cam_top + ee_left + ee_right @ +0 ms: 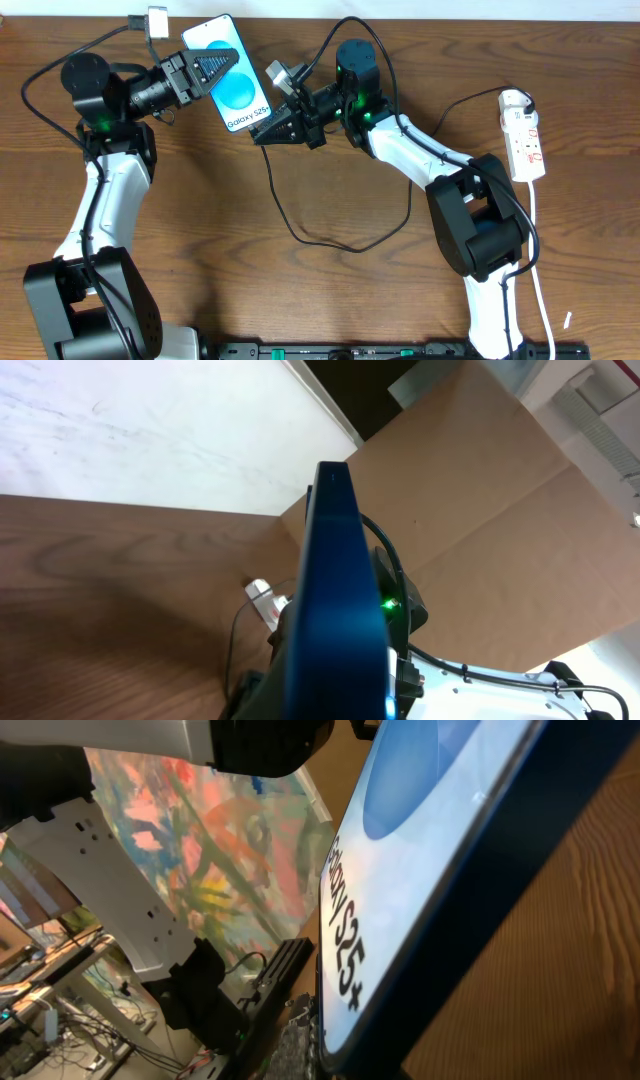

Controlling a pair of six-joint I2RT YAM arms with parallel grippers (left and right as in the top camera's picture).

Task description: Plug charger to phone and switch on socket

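Left end effector (222, 63) clamped on the phone (243, 95), screen up, at the worktop's (250, 300) far side. Right end effector (268, 132) closed on the charger (345, 247) tip, right at the phone's lower edge. Cable loops across toward the socket (525, 140), far right.

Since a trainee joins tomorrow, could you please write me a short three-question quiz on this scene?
1. True or false: neither hand touches the phone.
2. Where is the socket? A: under the phone. B: beside the right arm. C: at the table's left edge.
3. Complete the screen text: "Galaxy ___".
Key: 1 false, the left hand grips it; 2 B; 3 S25+.
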